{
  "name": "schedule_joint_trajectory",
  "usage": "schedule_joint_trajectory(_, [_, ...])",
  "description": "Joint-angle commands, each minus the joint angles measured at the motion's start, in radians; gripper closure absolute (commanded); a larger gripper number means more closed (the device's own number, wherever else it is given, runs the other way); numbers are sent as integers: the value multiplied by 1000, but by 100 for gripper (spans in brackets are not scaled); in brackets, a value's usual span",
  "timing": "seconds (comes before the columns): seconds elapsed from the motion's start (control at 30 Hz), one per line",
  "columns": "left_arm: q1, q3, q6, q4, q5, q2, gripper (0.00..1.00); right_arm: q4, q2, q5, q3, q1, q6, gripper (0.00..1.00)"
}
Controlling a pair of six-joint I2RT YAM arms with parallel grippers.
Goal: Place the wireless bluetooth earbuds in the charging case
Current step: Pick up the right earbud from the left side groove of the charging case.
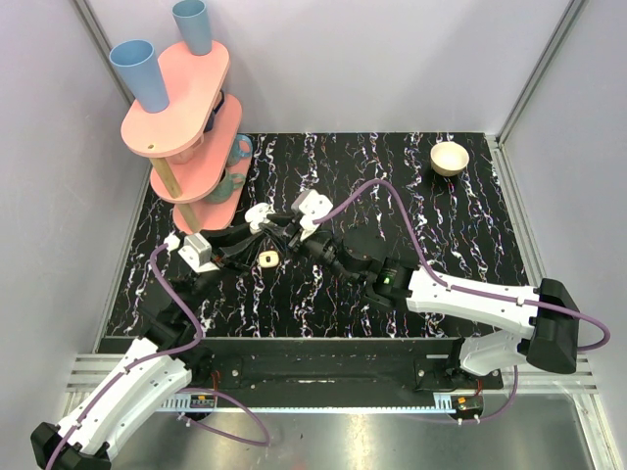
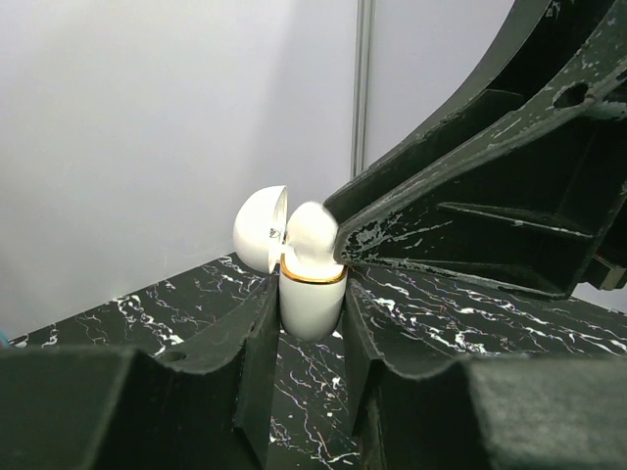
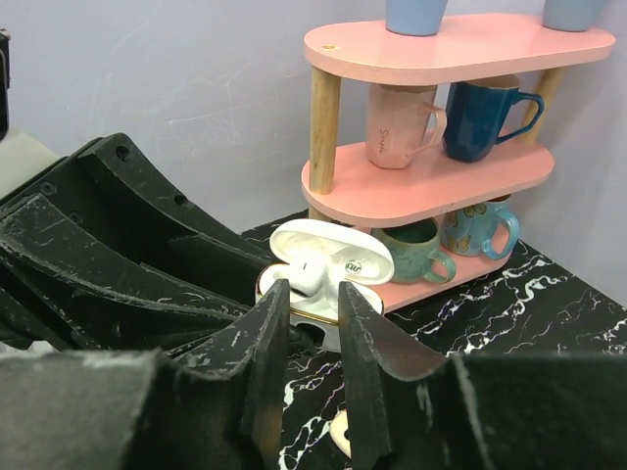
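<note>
One charging case [image 2: 312, 305], one visible earbud [image 2: 310, 235], one pink rack [image 3: 460, 44], two blue cups [image 1: 140, 73], four mugs [image 3: 397, 122], one bowl [image 1: 450, 157]

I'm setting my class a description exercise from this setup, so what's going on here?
The left gripper is clamped on the white charging case, holding it upright with its lid swung open. The right gripper is open next to a small white earbud right at the case's open top; it doesn't look fully seated yet.
</note>
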Motion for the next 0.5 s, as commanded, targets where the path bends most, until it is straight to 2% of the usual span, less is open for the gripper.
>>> schedule_joint_trajectory(0.0, [0, 9, -4, 63, -7, -9, 100, 2, -26, 46, 56, 8, -14, 68])
schedule_joint_trajectory(0.17, [0, 7, -3, 63, -1, -9, 100, 2, -36, 55, 61, 8, -10, 67])
schedule_joint_trajectory(0.3, [0, 4, -1, 59, -1, -12, 100, -4, -55, 58, 56, 8, -9, 61])
schedule_joint_trajectory(0.47, [-2, 7, 2, 50, 7, -10, 100, -73, -71, 18, 91, 6, -29, 58])
